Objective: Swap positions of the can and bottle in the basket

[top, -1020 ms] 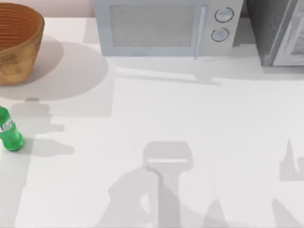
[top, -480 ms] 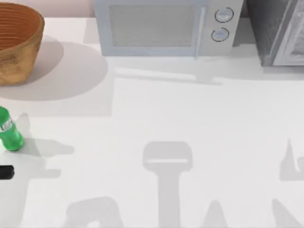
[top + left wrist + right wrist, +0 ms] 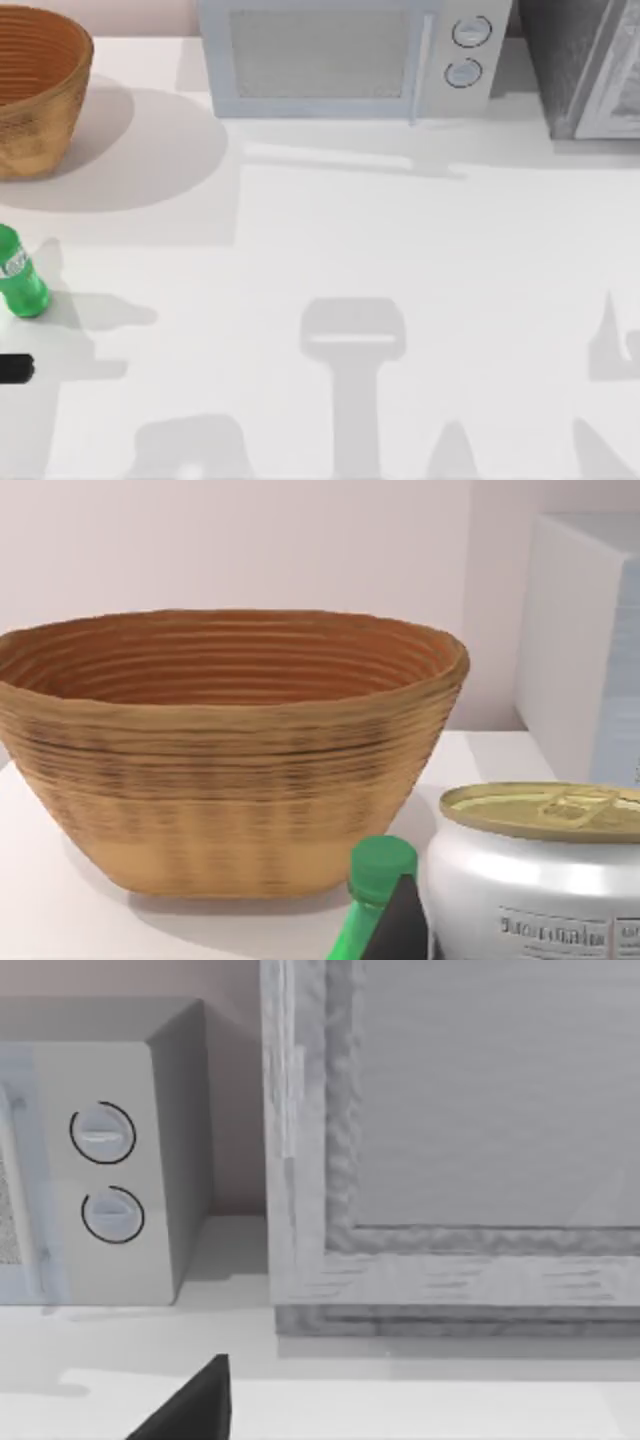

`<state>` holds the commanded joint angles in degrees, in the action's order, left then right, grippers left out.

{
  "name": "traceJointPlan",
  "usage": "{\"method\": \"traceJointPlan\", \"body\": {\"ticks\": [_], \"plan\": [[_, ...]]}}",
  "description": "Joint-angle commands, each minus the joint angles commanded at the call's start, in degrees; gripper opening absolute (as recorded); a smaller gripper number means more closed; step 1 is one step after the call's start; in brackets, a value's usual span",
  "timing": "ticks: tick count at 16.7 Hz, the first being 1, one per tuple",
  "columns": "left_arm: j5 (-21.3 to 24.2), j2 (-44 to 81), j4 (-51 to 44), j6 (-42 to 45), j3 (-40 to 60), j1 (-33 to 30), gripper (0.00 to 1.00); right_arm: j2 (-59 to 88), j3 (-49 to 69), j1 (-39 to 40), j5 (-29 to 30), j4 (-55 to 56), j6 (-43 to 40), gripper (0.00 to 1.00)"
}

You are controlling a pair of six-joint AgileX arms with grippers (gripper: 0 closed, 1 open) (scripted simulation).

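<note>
The basket [image 3: 230, 750] is orange-brown with ribbed weave. The bottle [image 3: 20, 275] is bright green with a white label. The can [image 3: 535, 880] is white, its top dull gold. The microwave [image 3: 350, 55] is pale grey.

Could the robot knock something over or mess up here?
It might. The green bottle stands in front of the basket, and the left pincer, holding the can, sits low just beside the bottle at the table's left edge. Moving the can could bump and tip the bottle. The bottle also stands near that edge, so a nudge might push it off.
</note>
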<state>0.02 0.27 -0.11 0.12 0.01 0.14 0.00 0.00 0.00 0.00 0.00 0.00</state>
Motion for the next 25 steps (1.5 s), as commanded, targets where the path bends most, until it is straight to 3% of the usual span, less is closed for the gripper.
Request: {"method": "traceJointPlan", "body": {"ticks": [4, 9, 25], "plan": [[2.45, 4.94, 1.63, -0.32, 1.23, -0.68, 0.0, 0.0, 0.0, 0.0, 0.0, 0.0, 0.0, 1.0], [11.3, 20.39, 9.02, -0.92, 7.33, -3.58, 0.0, 0.0, 0.0, 0.0, 0.0, 0.0, 0.0, 1.0], [54.5, 101.91, 53.82, 0.05, 45.73, -14.91, 0.0, 0.0, 0.0, 0.0, 0.0, 0.0, 0.0, 1.0]]}}
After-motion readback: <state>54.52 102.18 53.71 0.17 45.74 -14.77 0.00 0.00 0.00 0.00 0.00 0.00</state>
